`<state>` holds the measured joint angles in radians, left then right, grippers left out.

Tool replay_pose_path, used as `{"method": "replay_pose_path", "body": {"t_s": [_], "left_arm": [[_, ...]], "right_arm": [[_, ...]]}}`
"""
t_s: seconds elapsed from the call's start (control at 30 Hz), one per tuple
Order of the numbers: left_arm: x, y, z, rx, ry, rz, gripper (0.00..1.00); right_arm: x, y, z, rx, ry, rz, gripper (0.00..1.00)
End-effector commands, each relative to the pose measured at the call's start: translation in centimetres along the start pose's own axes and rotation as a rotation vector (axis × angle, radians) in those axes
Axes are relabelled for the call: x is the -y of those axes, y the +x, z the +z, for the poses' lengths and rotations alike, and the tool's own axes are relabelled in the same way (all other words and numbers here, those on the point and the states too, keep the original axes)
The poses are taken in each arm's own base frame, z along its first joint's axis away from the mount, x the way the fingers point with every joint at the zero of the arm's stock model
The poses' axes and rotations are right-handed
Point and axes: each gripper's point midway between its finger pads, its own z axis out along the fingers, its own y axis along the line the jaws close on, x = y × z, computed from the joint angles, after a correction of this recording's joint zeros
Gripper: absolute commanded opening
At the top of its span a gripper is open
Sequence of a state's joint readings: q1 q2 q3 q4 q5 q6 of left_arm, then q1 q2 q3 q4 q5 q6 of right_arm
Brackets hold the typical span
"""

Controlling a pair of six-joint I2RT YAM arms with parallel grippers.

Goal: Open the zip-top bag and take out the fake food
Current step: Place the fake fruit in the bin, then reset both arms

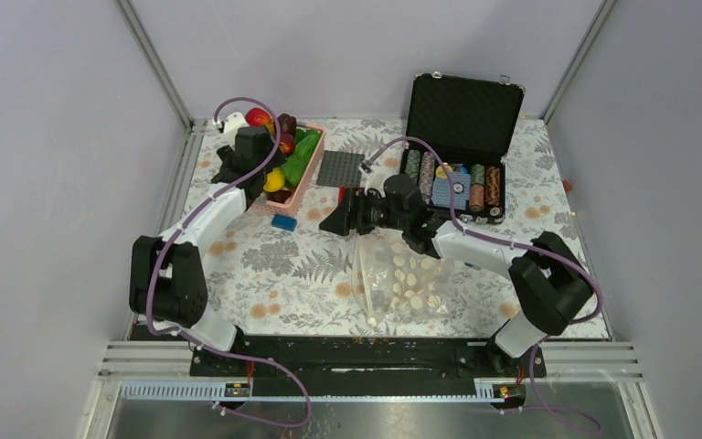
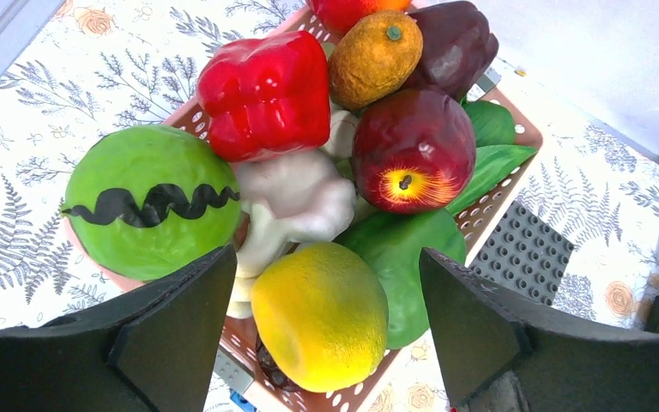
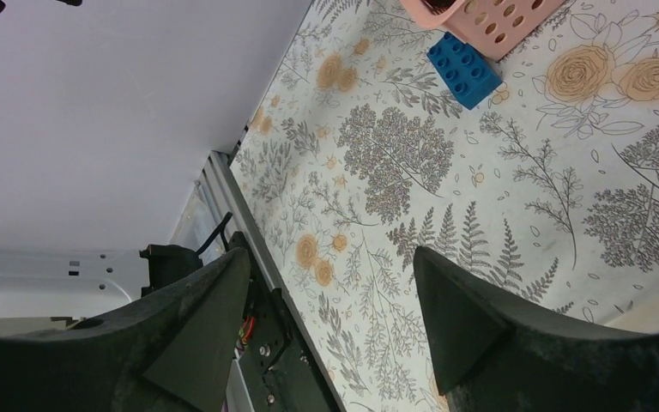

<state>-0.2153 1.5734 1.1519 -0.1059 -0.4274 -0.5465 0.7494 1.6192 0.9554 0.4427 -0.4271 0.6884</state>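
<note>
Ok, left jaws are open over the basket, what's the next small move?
Probably lift the left gripper straight up off the pink basket: its jaws stand open astride the yellow lemon lying on the pile, and the zip-top bag looks empty.

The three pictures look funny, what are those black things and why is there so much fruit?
The black things are two robot arms bolted to a table. One picture looks down from above; the other two come from cameras on each arm's wrist. The left gripper is open over a pink basket piled with fake food, holding nothing. The right gripper is open too, with only the flowery tablecloth between its fingers. From above, that arm is by the dotted zip-top bag. A poker-chip case stands open behind.
</note>
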Motion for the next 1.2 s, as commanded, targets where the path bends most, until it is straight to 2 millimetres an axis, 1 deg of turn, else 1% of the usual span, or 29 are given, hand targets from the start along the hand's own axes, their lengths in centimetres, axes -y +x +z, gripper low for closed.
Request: {"method": "replay_pose_path", "body": {"t_s": [0.0, 0.1, 0.17, 0.23, 0.3, 0.37, 0.4, 0.43, 0.47, 0.53, 0.6, 0.63, 0.7, 0.8, 0.9, 0.97, 1.07, 1.17], "left_arm": [[1.6, -5.5, -3.4, 0.109, 0.065, -0.052, 0.80], [1.5, -6.0, -5.4, 0.092, 0.073, -0.085, 0.80], [1.6, -5.8, -7.0, 0.071, 0.096, -0.106, 0.80], [1.7, -5.0, -8.6, 0.031, 0.121, -0.113, 0.80], [2.3, -3.6, -10.4, -0.028, 0.159, -0.127, 0.81], [3.0, -1.8, -12.2, -0.087, 0.205, -0.115, 0.82], [3.2, -0.9, -13.1, -0.109, 0.222, -0.096, 0.83], [3.3, -0.1, -14.0, -0.130, 0.228, -0.074, 0.83], [3.2, 0.7, -14.9, -0.151, 0.234, -0.048, 0.84], [2.3, 2.1, -16.6, -0.191, 0.222, 0.000, 0.85], [1.5, 3.4, -18.1, -0.234, 0.235, 0.029, 0.90], [1.2, 4.1, -18.6, -0.255, 0.250, 0.037, 0.97], [0.9, 5.5, -19.8, -0.305, 0.287, 0.021, 0.99], [1.3, 7.3, -21.8, -0.363, 0.362, -0.018, 0.99], [2.6, 9.1, -24.4, -0.409, 0.449, -0.009, 0.99], [3.3, 10.4, -25.9, -0.441, 0.491, 0.006, 0.99], [3.8, 12.8, -27.6, -0.483, 0.518, 0.040, 0.99], [3.7, 14.9, -29.0, -0.508, 0.539, 0.073, 0.99]], "right_arm": [[-1.0, -2.0, -2.2, 0.069, 0.023, -0.054, 0.80], [-0.5, -2.6, -4.0, 0.099, 0.090, -0.054, 0.84], [-0.3, -3.0, -5.7, 0.117, 0.148, -0.064, 0.86], [0.1, -3.4, -8.0, 0.142, 0.225, -0.077, 0.88], [0.6, -3.5, -10.6, 0.165, 0.314, -0.100, 0.92], [1.3, -3.0, -13.6, 0.168, 0.401, -0.103, 0.98], [1.5, -2.5, -15.4, 0.168, 0.444, -0.101, 0.99], [1.5, -2.1, -16.9, 0.164, 0.469, -0.096, 1.00], [2.0, -1.7, -18.2, 0.166, 0.515, -0.092, 1.00], [2.5, -0.5, -20.8, 0.159, 0.572, -0.081, 1.00], [3.3, 0.8, -23.0, 0.158, 0.632, -0.067, 1.00], [3.8, 1.4, -24.0, 0.164, 0.666, -0.055, 1.00], [4.8, 2.6, -25.8, 0.173, 0.726, -0.029, 1.00], [6.4, 4.4, -28.6, 0.193, 0.841, 0.048, 1.00], [7.4, 5.9, -30.7, 0.215, 0.912, 0.107, 1.00], [7.7, 6.7, -31.7, 0.215, 0.938, 0.130, 1.00], [8.0, 7.8, -32.2, 0.196, 0.957, 0.155, 1.00], [8.4, 8.6, -32.4, 0.208, 0.944, 0.165, 1.00]]}}
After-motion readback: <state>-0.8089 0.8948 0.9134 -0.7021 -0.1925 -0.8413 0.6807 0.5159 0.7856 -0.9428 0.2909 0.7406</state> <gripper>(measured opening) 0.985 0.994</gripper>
